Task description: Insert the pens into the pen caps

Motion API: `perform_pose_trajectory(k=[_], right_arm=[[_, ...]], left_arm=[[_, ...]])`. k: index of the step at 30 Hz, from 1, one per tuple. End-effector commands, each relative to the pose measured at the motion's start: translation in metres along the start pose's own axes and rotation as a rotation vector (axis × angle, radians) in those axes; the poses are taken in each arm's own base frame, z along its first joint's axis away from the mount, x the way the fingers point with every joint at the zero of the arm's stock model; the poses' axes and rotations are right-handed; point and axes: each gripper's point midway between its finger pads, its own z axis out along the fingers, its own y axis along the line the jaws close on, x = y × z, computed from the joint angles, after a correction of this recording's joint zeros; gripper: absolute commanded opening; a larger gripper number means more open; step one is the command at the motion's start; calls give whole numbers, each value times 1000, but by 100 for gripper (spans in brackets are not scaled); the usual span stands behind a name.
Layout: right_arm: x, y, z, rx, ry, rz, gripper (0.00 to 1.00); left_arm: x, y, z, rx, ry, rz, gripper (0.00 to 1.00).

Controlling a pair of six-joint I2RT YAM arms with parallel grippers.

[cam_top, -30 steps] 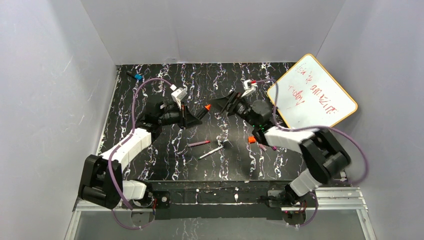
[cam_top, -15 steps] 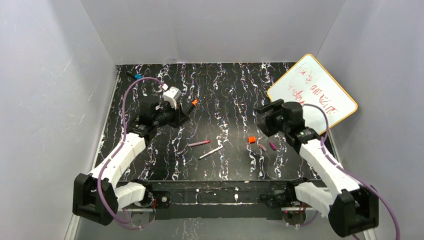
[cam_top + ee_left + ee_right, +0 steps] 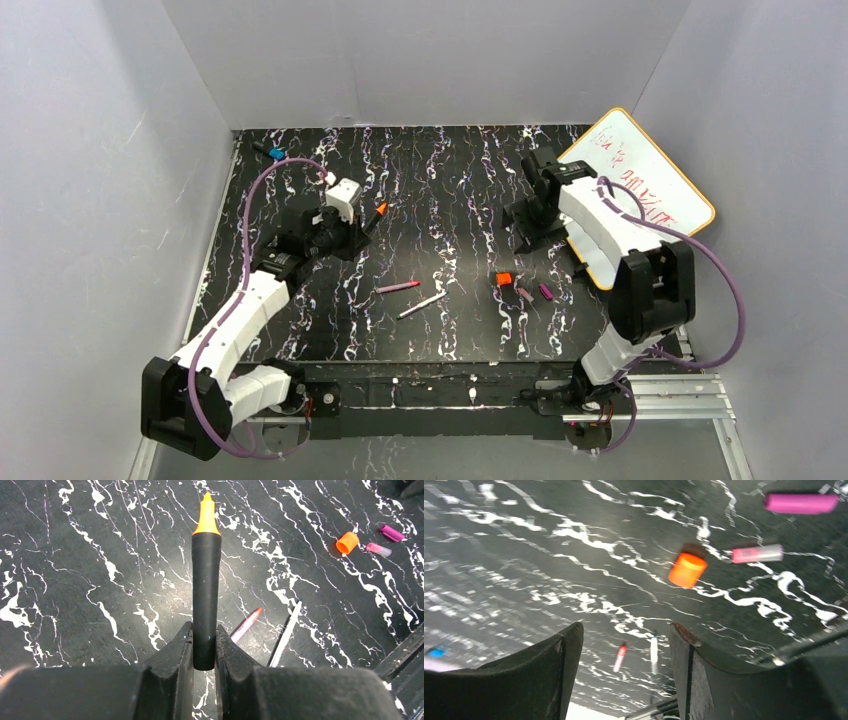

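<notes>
My left gripper (image 3: 362, 226) is shut on the black pen (image 3: 206, 590), whose orange end (image 3: 381, 208) points away over the mat. The magenta-purple pen (image 3: 398, 287) and the white-grey pen (image 3: 422, 305) lie side by side mid-table; both also show in the left wrist view, the magenta-purple pen (image 3: 246, 625) and the white-grey pen (image 3: 286, 634). The orange cap (image 3: 504, 279), the pinkish cap (image 3: 525, 294) and the purple cap (image 3: 545, 291) lie in a loose group on the right. My right gripper (image 3: 524, 225) is open and empty, above and behind the caps; its view shows the orange cap (image 3: 687, 570), the pinkish cap (image 3: 757, 553) and the purple cap (image 3: 801, 503).
A whiteboard (image 3: 625, 190) with red writing leans at the back right, close behind the right arm. A small black blue-ended item (image 3: 270, 153) lies in the back left corner. Grey walls close in three sides of the black marbled mat (image 3: 450, 170).
The right arm has swung from the table's middle out to the right and a little to the front, by the whiteboard. The left gripper has drawn back to the left with the black pen.
</notes>
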Motion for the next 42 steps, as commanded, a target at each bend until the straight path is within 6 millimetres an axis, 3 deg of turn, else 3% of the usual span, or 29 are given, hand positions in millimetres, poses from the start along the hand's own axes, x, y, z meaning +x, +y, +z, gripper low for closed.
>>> perform_pose_trajectory(k=[1, 7, 11, 25, 35, 42], right_arm=[[22, -48, 10, 234, 41, 1, 70], [40, -73, 36, 267, 56, 21, 68], [37, -84, 52, 286, 28, 31, 61], [23, -61, 82, 185, -53, 43, 51], [29, -77, 92, 231, -22, 47, 58], [30, -84, 97, 247, -17, 55, 53]], left_arm=[[-10, 1, -7, -30, -9, 55, 0], [-6, 0, -5, -42, 14, 75, 0], [-5, 0, -5, -52, 22, 83, 0], [1, -1, -2, -49, 43, 89, 0], [5, 0, 2, -48, 61, 89, 0], [8, 0, 5, -45, 72, 87, 0]])
